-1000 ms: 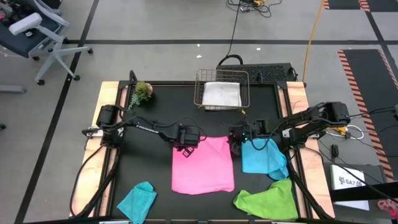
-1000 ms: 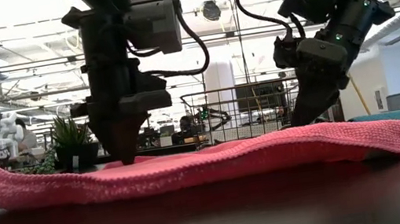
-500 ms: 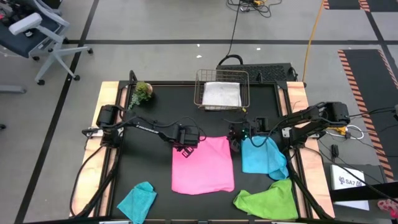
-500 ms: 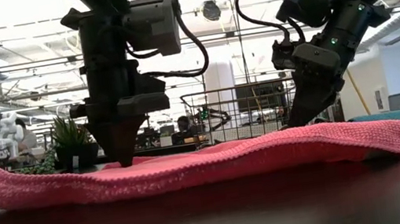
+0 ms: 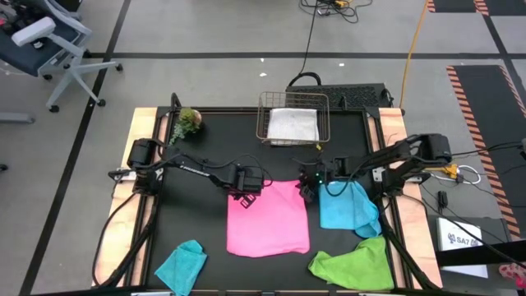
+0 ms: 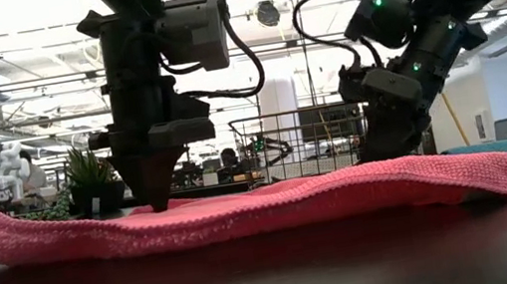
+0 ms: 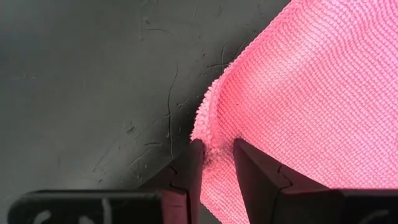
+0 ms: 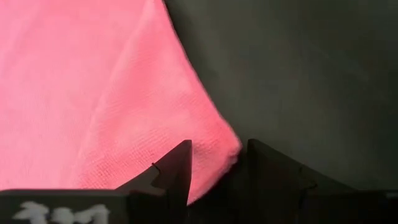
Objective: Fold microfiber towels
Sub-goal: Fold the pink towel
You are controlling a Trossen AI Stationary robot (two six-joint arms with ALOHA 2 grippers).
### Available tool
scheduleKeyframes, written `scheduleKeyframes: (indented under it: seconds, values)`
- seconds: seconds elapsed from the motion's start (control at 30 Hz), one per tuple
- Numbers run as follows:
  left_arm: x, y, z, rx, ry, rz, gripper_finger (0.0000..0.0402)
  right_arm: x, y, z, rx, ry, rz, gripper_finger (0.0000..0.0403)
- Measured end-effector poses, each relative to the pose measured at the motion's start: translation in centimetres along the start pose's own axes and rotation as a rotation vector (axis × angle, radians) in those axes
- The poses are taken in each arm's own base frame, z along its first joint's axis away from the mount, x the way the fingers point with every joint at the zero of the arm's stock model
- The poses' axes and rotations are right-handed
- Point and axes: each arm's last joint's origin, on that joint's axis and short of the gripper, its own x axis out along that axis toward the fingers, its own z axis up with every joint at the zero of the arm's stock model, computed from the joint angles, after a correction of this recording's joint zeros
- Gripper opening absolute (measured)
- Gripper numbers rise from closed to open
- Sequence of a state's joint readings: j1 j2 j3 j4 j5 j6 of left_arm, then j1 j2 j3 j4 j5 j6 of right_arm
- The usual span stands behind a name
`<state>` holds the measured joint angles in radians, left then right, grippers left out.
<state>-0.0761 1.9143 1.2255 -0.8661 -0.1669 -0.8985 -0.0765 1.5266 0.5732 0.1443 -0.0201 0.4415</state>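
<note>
The hot pink towel (image 5: 267,218) lies spread flat on the black table. My left gripper (image 5: 245,196) points straight down at the towel's far left corner and is shut on it. My right gripper (image 5: 307,193) slants down at the far right corner (image 8: 225,146). It is open, with a finger on either side of that corner; I cannot tell if it touches. The sky blue towel (image 5: 349,205) lies to the right of the pink one, the lime green towel (image 5: 353,263) at the near right, and the teal towel (image 5: 182,263) at the near left. The white towel (image 5: 292,125) lies in a wire basket. My left gripper pinches the pink towel's far left corner (image 7: 214,146) between its two fingers (image 7: 194,163), coming from above and pointing down. The cloth bunches up a little between the fingertips. The corner stays low on the table, and the towel beyond it lies flat and slack.
The wire basket (image 5: 293,103) stands at the far middle of the table. A small green plant (image 5: 187,122) stands at the far left. Wooden rails edge the table left and right. Bare black surface shows between the basket and the pink towel.
My right gripper has moved down and toward the table's left, onto the pink towel's far right corner, keeping its slant and its opening. The pink towel has not moved.
</note>
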Motion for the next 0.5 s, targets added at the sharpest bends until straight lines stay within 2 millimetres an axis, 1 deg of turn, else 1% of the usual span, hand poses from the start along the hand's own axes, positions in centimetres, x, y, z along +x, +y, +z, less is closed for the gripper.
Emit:
scheduleKeyframes:
  seconds: [0.17,0.27,0.37,0.43,0.5]
  values:
    - [0.00,0.00,0.00,0.006,-0.001,0.001,0.0097,0.47,-0.05,-0.05,0.017,0.004,0.001,0.0147]
    - [0.00,0.00,0.00,0.006,-0.001,0.001,0.0097,0.48,-0.11,-0.04,0.019,0.004,-0.001,0.0132]
    - [0.01,0.01,0.02,0.014,-0.016,0.013,0.0083,0.50,-0.16,-0.08,0.020,0.007,-0.007,0.0094]
    - [0.02,-0.03,-0.03,0.040,-0.027,0.023,0.0057,0.51,-0.20,-0.10,0.021,0.007,-0.012,0.0057]
    - [0.01,-0.03,-0.01,0.063,-0.031,0.027,0.0022,0.52,-0.24,-0.13,0.020,0.007,-0.017,0.0020]
